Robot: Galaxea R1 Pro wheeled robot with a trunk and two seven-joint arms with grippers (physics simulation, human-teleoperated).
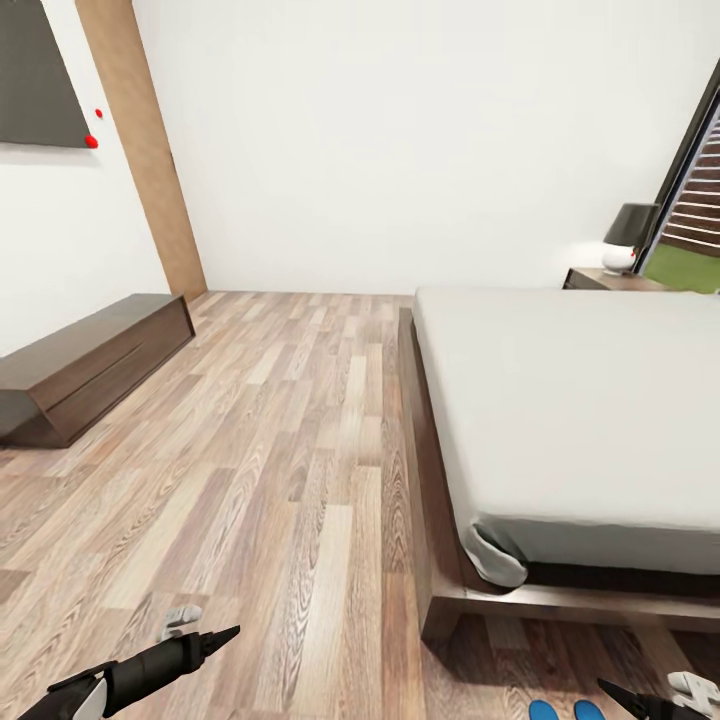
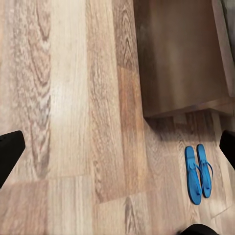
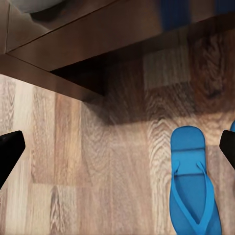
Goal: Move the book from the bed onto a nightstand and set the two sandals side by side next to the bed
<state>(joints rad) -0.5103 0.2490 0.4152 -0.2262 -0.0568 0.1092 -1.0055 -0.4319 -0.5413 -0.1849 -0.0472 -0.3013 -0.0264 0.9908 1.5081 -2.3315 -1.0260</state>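
Standing at the foot corner of the bed (image 1: 560, 400), the robot has both sandals (image 2: 198, 174) lying side by side on the floor (image 1: 280, 450) just beside the frame. Left hand (image 1: 205, 632) and right hand (image 1: 640, 697) are spread open, empty. Sandal step appears complete; no book shows on the visible mattress, so next calls for locating it, likely nearer the nightstand (image 1: 610, 280).

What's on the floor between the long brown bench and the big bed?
Nothing: in the head view, only bare wood-plank floor lies between the bench and the bed.
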